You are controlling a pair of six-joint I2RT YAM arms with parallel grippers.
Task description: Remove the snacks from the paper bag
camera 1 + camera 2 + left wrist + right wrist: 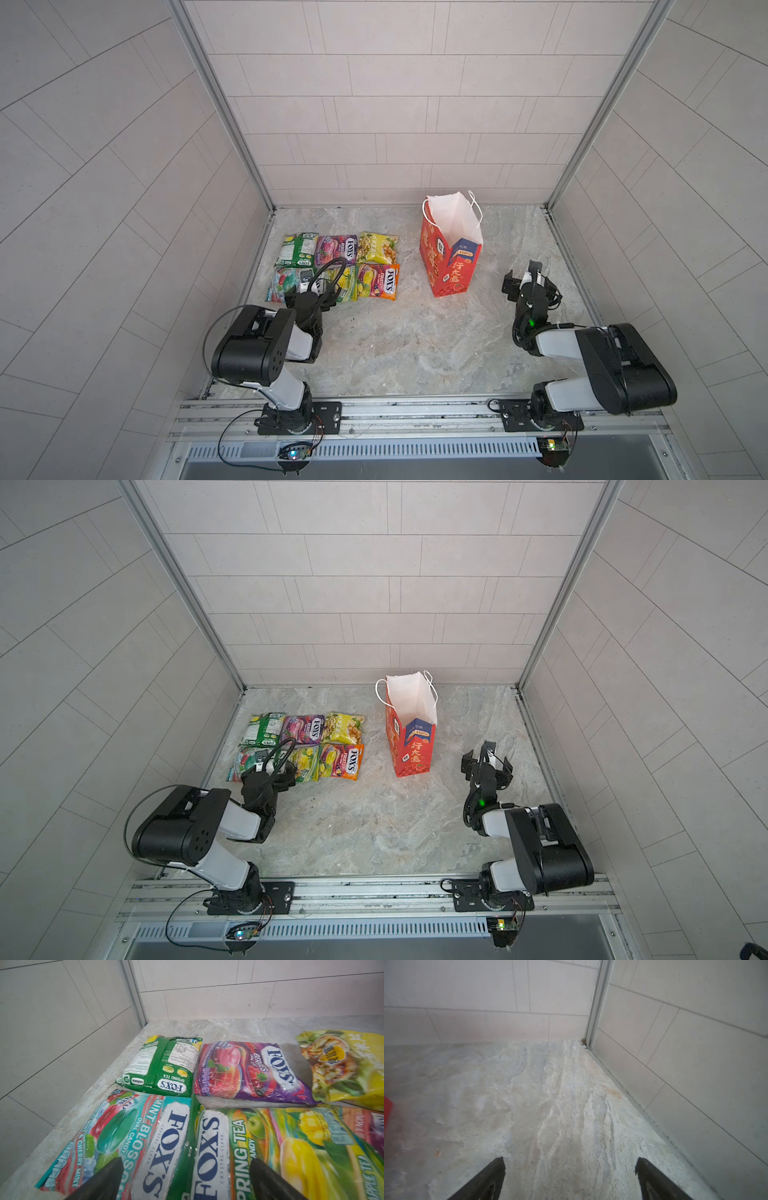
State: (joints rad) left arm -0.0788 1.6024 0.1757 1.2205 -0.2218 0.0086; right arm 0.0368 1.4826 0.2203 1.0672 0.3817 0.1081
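Along the left tiled wall (124, 199) the snacks lie flat on the marble tabletop (415, 345), packed close together in two rows of three. In the back row, from the left, are the green Spring Tea packet (160, 1066) with its printed back up, the purple Berries packet (249, 1072) and the yellow snack packet (342, 1068). In the front row are the teal Mint Blossom packet (124, 1136), the yellow-green Spring Tea packet (291, 1147) and the orange Fruits packet (380, 281).

The left gripper (185, 1165) hangs over the seam between the teal and yellow-green packets. Its jaws are spread wide with nothing pinched between them; whether the tips touch the foil cannot be told. In both top views that arm's wrist and a loop of black cable (337, 262) cover part of those two packets.

A stretch of bare marble separates the packets from the paper bag (451, 259). The bag stands upright towards the back, well apart from them, with its mouth open and its white inside showing.

Right of the bag, near but not touching it, the right gripper (487, 759) is held above bare marble, jaws spread wide and holding nothing. In the right wrist view only a red corner of the bag shows at the edge. Beyond the gripper stands the right tiled wall (695, 1068).
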